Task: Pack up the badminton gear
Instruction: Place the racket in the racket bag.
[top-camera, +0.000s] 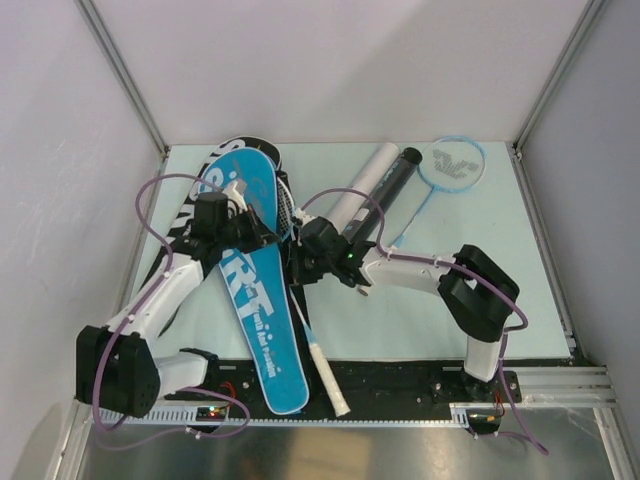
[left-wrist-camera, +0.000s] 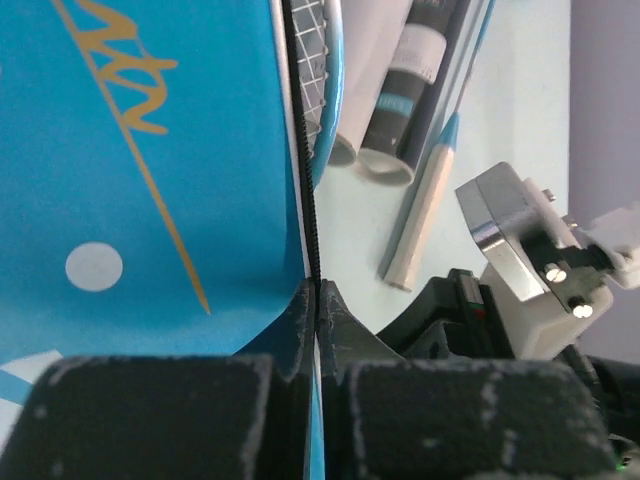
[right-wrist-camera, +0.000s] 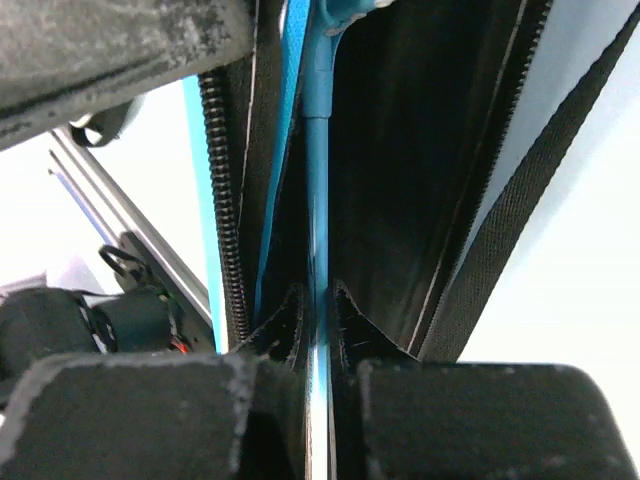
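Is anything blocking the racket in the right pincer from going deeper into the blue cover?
Nothing visible does. The left pincer pinches the zipper edge of the blue cover. The right pincer grips the racket shaft, which lies between the parted zipper rows against the black lining. The cover's far end is hidden.

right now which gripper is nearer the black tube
Right. The right gripper is just short of the black tube; the left gripper is further left, pinching the blue cover.
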